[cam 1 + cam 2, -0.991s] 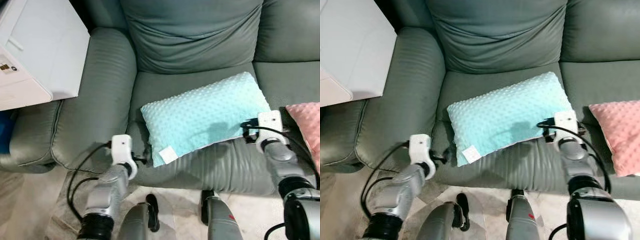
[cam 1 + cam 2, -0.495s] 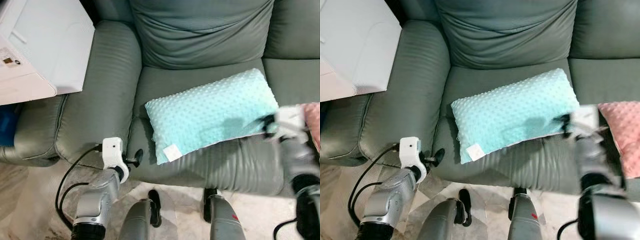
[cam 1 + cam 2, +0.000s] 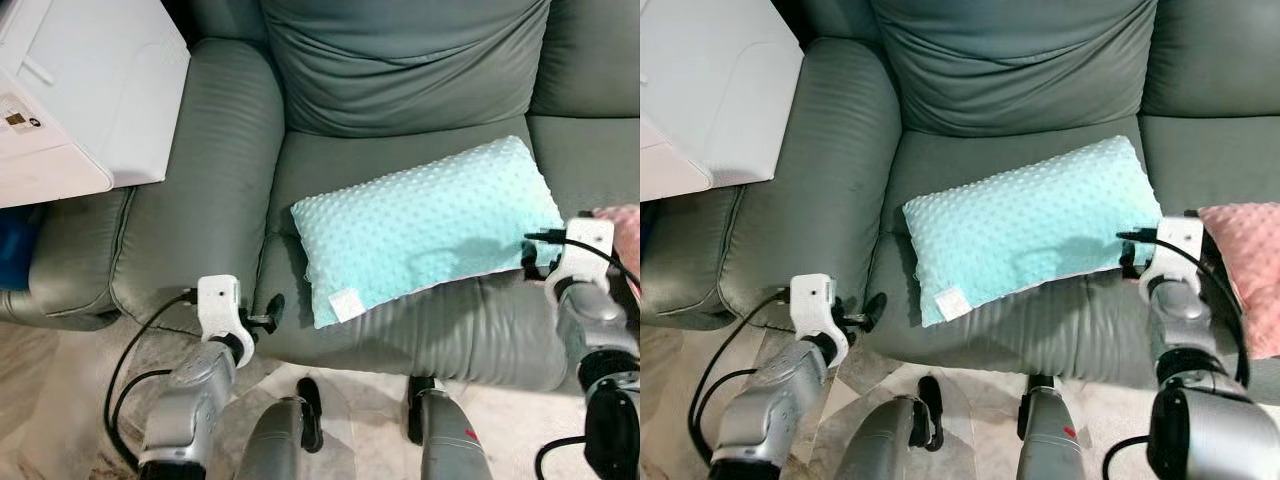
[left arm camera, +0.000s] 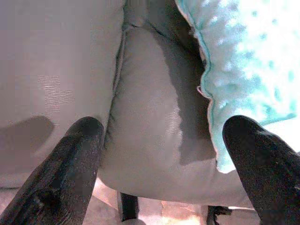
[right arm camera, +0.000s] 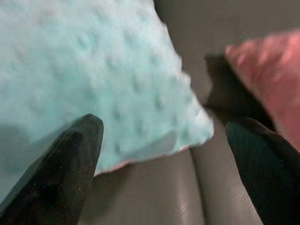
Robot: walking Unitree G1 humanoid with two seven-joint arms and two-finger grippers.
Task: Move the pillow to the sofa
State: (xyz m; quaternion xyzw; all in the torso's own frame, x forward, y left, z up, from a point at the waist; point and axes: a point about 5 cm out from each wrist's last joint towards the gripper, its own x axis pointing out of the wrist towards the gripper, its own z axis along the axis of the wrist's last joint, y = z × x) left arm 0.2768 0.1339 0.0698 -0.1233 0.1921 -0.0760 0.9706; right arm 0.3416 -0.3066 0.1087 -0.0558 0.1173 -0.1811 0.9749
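A teal dotted pillow (image 3: 430, 235) lies tilted on the seat of the grey-green sofa (image 3: 390, 60), with its white label at the front corner. My left gripper (image 3: 868, 308) hovers at the seat's front edge beside the armrest, a little apart from the pillow's lower left corner. In the left wrist view it is open (image 4: 164, 164), with the pillow's edge (image 4: 243, 70) off to one side. My right gripper (image 3: 535, 262) is at the pillow's lower right corner. It is open too (image 5: 164, 164), with the pillow (image 5: 93, 70) just ahead of it and nothing between the fingers.
A pink pillow (image 3: 1240, 260) lies on the seat to the right, close to my right arm. A white cabinet (image 3: 80, 90) stands left of the sofa's armrest (image 3: 200, 200). Pale tiled floor (image 3: 60, 400) and my own legs are below the seat's front.
The camera has shifted. The left gripper has drawn back from the pillow's lower left corner, and the right gripper has moved right to the pillow's end. The pillow stays on the seat.
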